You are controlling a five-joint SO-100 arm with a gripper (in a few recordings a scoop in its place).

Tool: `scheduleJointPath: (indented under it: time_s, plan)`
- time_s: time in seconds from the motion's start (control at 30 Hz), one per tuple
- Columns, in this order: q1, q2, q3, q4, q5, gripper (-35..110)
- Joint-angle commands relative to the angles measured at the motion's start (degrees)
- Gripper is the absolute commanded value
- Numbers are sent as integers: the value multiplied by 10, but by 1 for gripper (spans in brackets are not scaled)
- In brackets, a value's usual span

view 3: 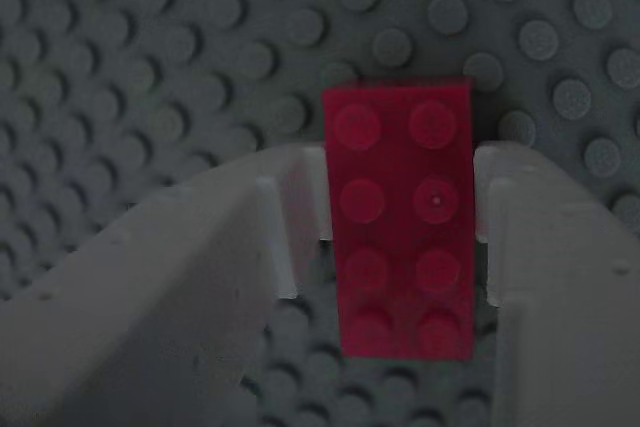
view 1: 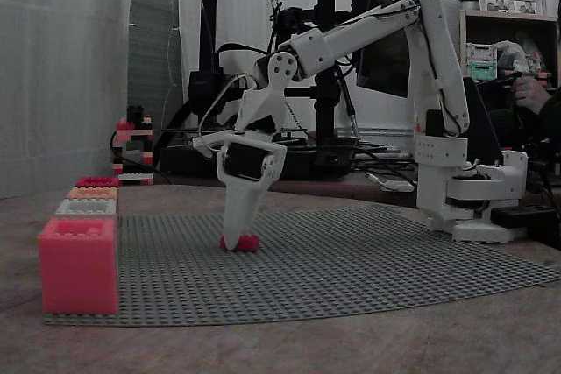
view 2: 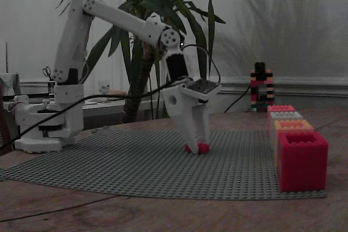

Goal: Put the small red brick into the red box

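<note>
The small red brick (view 3: 405, 217) lies flat on the grey studded baseplate (view 3: 150, 67), near its middle in both fixed views (view 1: 247, 243) (view 2: 200, 148). My white gripper (view 3: 400, 182) is lowered straight onto it, one finger against each long side, so it is shut on the brick, which rests on the plate. The gripper's tips (view 1: 233, 243) (view 2: 194, 146) touch the plate. The red box (view 2: 302, 158), deep crimson with a studded rim, stands at the plate's edge and ends a row of boxes; it is the farthest one (view 1: 96, 181) at the left in a fixed view.
The row also holds an orange box (view 2: 291, 126), a grey box (view 2: 285, 116) and a pink-salmon box (view 1: 79, 264). A small brick tower (view 1: 133, 148) stands behind the plate. The arm's base (view 1: 469, 190) sits at the plate's other end. A person's hand (view 1: 529, 94) shows at the far right.
</note>
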Motion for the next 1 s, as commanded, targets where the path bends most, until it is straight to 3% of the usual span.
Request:
scheduleJointPath:
  time_s: [0.0, 0.33, 0.57, 0.97]
  plan:
    - [-18, 18, -76, -24, 77, 0]
    - [22, 20, -205, -11, 381, 0]
    - [111, -33, -331, -8, 527, 0]
    - [220, -139, -519, -17, 597, 0]
